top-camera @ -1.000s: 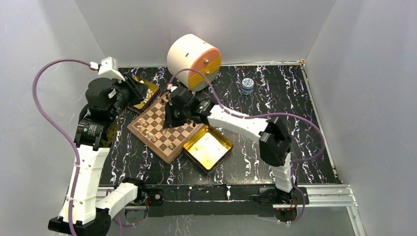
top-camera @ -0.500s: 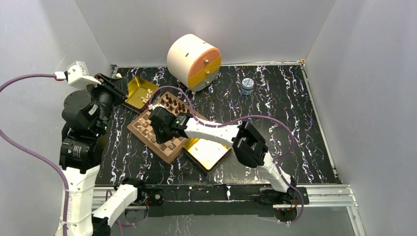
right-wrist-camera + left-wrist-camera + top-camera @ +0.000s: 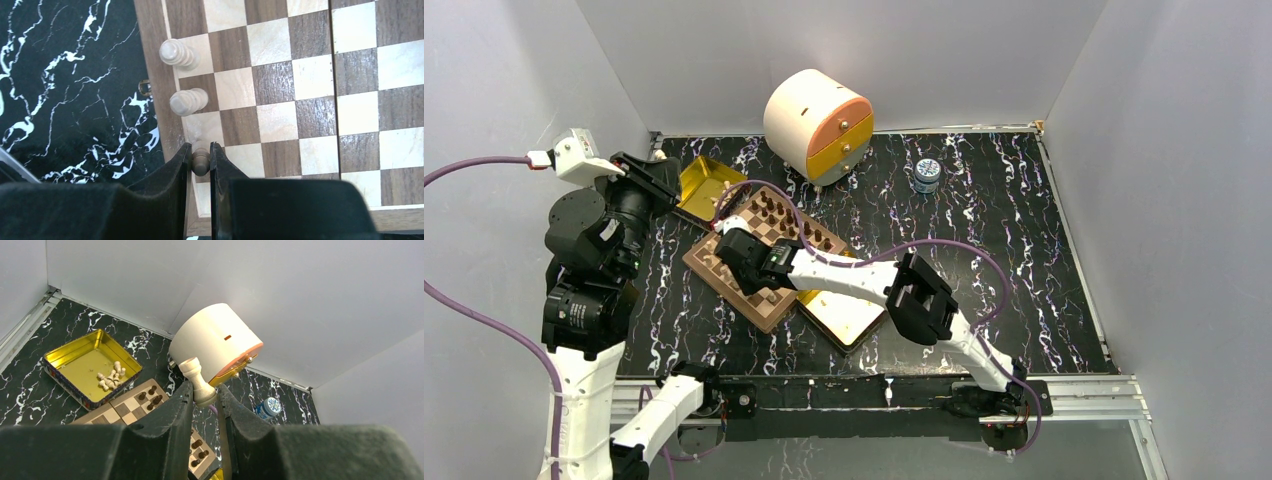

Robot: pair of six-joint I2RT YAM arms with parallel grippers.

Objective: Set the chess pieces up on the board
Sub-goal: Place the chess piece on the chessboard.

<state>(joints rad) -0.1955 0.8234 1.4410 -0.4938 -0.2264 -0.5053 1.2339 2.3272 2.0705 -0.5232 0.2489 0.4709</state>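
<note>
I see the left tool [image 3: 204, 396] pinching a light tan wooden rook-shaped chess piece [image 3: 197, 377] by its base, above the black marbled surface [image 3: 20, 390]. Its long axis runs out from the fingers, head tilted up-left. Right tool [image 3: 200, 150] pinches a small light tan piece [image 3: 201, 161], near end-on, over an edge square of the brown-and-tan checkered wooden board [image 3: 300, 100].

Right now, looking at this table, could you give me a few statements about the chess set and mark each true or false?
1. The left claw holds a pale chess piece. True.
2. The right claw is empty. False: it pinches a small pale piece at the edge of the board.
3. Some dark pieces stand on the board. True.
4. The gold tin behind the board holds dark pieces. False: pale pieces lie in it.
</note>
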